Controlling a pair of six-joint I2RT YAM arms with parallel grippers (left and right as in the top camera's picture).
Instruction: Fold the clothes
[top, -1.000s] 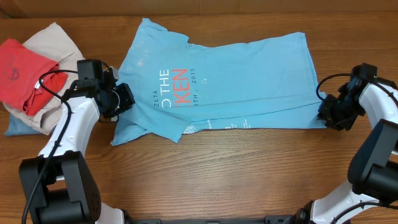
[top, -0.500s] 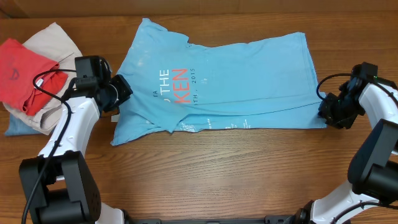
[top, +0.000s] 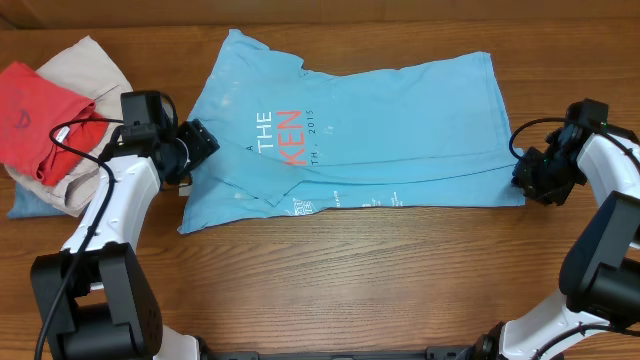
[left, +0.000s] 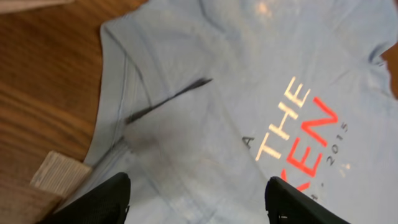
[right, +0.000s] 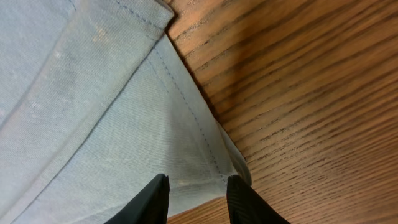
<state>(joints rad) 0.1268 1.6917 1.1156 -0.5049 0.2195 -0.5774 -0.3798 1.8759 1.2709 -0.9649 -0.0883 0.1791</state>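
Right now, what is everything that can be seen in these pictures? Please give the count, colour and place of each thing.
T-shirt: 1, light blue with white and red-orange letters, partly folded in the middle of the table.
Red shirt: 1, red, on top of the pile at the far left.
Beige garment: 1, beige, under the red shirt.
Blue cloth: 1, blue, at the bottom of the pile, only an edge shows.
Table: 1, brown wood, under everything.
Left arm: 1, white and black, left side.
Right arm: 1, white and black, right side.
Left pincer: 1, black, open, over the T-shirt's left edge.
Right pincer: 1, black, partly open, at the T-shirt's lower right corner.
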